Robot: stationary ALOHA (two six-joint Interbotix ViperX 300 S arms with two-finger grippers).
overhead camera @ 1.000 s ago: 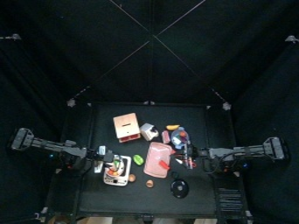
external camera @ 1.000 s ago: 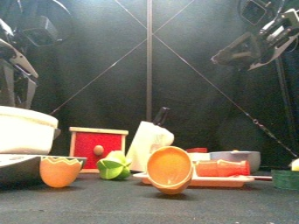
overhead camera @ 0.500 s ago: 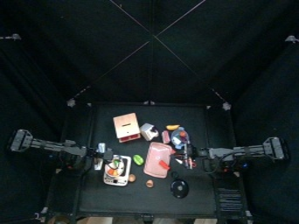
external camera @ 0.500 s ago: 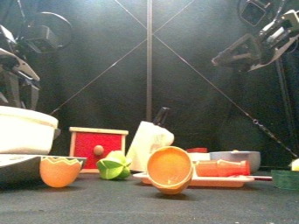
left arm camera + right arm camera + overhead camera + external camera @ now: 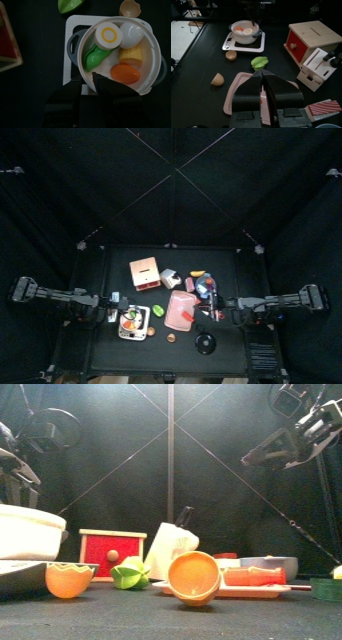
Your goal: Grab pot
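The pot sits on a white tray just beside the green leaf-shaped toy, on the side away from the pink tray. It is full of toy food (a halved egg, a whole egg, a pea pod, corn and an orange piece). The left gripper hangs above the pot's near rim with its jaws drawn together, touching nothing as far as the wrist view shows, so the grab looks not yet begun: the jaws must part, drop over the rim or a grey handle, then close. The right gripper, jaws together, rests over the pink tray, on the far side of the leaf from the pot
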